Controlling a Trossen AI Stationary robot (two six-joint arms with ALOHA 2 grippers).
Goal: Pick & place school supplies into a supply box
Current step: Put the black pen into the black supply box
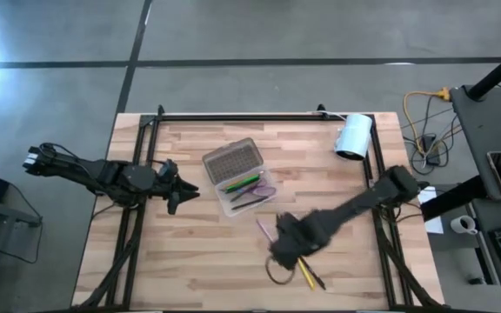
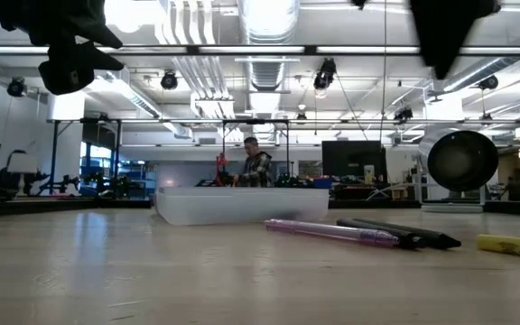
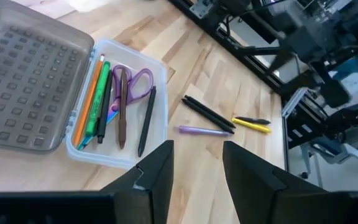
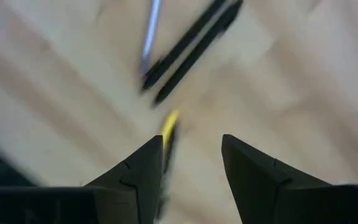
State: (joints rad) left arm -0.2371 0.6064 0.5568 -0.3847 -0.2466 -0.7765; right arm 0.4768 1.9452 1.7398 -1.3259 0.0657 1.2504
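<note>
The supply box (image 1: 237,178) lies open on the table's middle, its dark grey textured half (image 3: 23,81) beside the clear tray (image 3: 129,158). The tray holds several pens and the purple-handled scissors (image 3: 132,81). Loose on the wood to the box's near right lie a purple pen (image 3: 204,130), two dark pens (image 3: 207,114) and a yellow pen (image 3: 252,124). My right gripper (image 4: 191,162) hangs open above these, pointing down, with the yellow pen (image 4: 168,127) just beside one finger. My left gripper (image 3: 197,168) stays open left of the box (image 1: 177,193).
A white cylindrical roll (image 1: 353,137) lies at the table's far right corner. A dark frame rail (image 1: 233,116) runs along the far edge. Bare wood (image 1: 190,261) lies near the front left. A person stands in the room beyond the table (image 2: 258,167).
</note>
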